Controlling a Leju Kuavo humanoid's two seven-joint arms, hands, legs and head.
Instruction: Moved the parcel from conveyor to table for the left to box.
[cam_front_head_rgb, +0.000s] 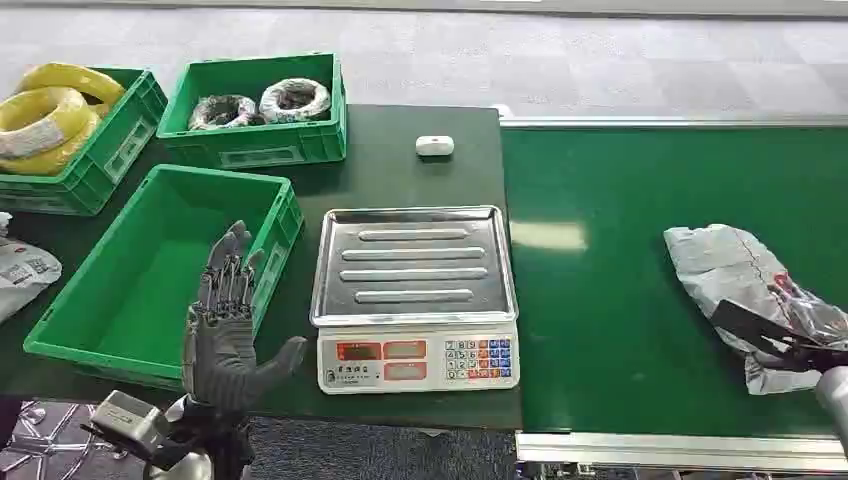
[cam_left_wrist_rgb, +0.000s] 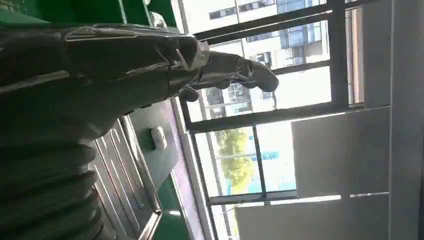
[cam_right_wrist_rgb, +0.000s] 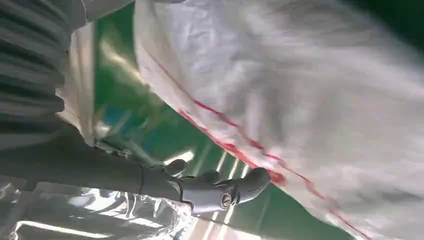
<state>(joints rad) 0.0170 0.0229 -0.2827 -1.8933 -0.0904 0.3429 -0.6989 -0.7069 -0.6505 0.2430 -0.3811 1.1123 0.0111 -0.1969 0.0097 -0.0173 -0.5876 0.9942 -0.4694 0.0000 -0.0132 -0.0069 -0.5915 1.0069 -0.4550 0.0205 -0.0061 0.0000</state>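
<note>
Grey carpet-tile floor (cam_front_head_rgb: 600, 60); bright tall windows (cam_left_wrist_rgb: 260, 150) with dark frames.

Dark table (cam_front_head_rgb: 400, 180) with three green crates (cam_front_head_rgb: 150, 275), scale (cam_front_head_rgb: 415, 300), conveyor (cam_front_head_rgb: 600, 300) bearing parcel (cam_front_head_rgb: 740, 275)

Three green crates: one (cam_front_head_rgb: 165, 270) at nine o'clock, one (cam_front_head_rgb: 255, 110) at eleven, one (cam_front_head_rgb: 75, 140) at ten. Two grey parcels: one (cam_front_head_rgb: 745, 290) at three, one (cam_front_head_rgb: 20, 275) at nine. One scale (cam_front_head_rgb: 415, 295). One small white device (cam_front_head_rgb: 434, 146).
</note>
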